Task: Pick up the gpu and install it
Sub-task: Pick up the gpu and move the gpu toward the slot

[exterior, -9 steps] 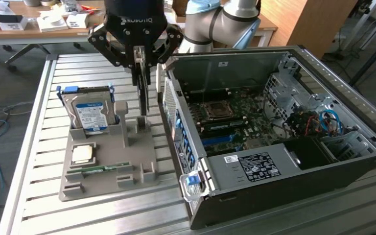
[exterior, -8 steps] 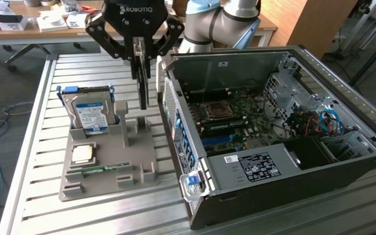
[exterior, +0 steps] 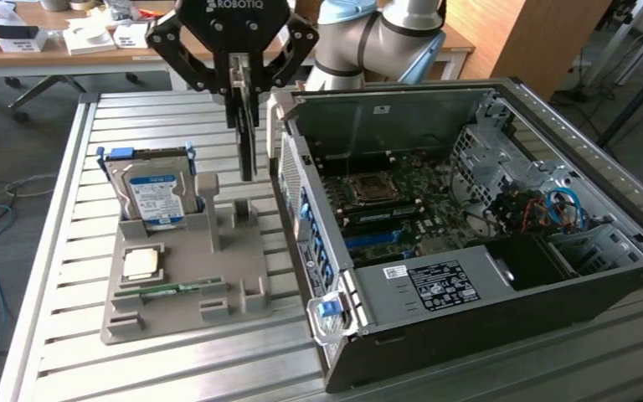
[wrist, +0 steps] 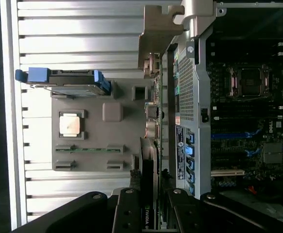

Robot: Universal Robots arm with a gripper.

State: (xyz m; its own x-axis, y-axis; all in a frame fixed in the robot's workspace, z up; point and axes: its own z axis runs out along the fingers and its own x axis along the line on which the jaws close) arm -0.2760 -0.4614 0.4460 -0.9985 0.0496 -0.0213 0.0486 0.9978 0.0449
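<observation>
The arm (exterior: 394, 25) rises behind the open computer case (exterior: 455, 285) and bends toward the exterior view's left, so that its wrist points straight down and the pincer (exterior: 245, 105) hangs over the strip between the case and the grey holder (exterior: 221, 285) on the slatted tabletop (exterior: 64, 209). The pincer is closed on the gpu (exterior: 248, 155), a finger pressed to each flat face. The card hangs upright and edge-on, a thin dark blade just beside the case's rear wall. Its lower end is near the holder's tall post, and whether it touches anything below cannot be told. In the wrist view the black linkages of the pincer (wrist: 150, 199) frame the gpu (wrist: 148, 165), which runs along the gap between holder and case wall. In the holder a blue-labelled hard drive (exterior: 156, 188) stands in its slot; a processor chip (exterior: 143, 264) lies flat and a green memory stick (exterior: 171, 290) stands on its long edge. The case lies on its side – motherboard (exterior: 400, 201) exposed.
</observation>
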